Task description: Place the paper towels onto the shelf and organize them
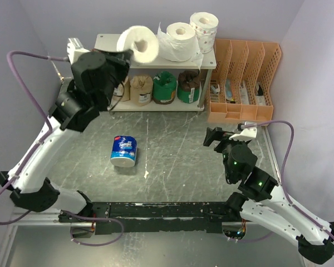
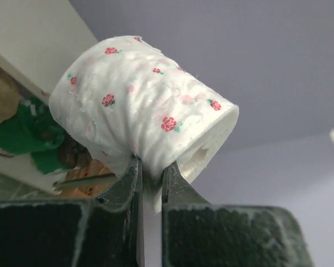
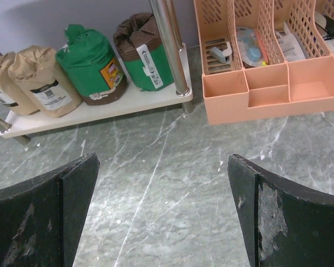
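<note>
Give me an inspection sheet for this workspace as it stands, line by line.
Surface: grey marbled table, a few white specks.
Job's things: flowered roll held in the air at the shelf top; two white rolls on the top board; four wrapped rolls on the lower board; blue-wrapped roll on its side on the table.
Clutter: orange organizer right of the shelf, small items inside.
Grippers: left gripper shut on the flowered roll; right gripper open, empty.
Cables: purple cables looping from both arms, clear of the rolls.
Surroundings: plain grey walls.
</note>
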Robot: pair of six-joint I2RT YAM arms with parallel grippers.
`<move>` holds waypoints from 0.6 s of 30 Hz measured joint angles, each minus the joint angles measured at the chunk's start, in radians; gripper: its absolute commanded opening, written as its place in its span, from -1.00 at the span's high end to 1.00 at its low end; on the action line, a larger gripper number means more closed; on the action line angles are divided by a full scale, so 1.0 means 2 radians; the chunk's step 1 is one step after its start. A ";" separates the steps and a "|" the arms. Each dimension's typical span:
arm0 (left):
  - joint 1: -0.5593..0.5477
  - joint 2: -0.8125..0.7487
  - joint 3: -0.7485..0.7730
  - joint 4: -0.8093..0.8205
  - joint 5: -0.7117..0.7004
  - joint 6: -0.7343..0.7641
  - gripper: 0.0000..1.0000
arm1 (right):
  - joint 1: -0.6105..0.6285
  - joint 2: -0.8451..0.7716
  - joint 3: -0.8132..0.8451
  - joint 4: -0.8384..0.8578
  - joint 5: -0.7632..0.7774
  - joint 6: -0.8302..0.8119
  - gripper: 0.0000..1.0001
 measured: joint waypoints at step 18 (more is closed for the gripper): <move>0.277 0.273 0.228 -0.062 0.195 -0.255 0.87 | 0.000 -0.007 -0.008 -0.006 0.003 0.010 -1.00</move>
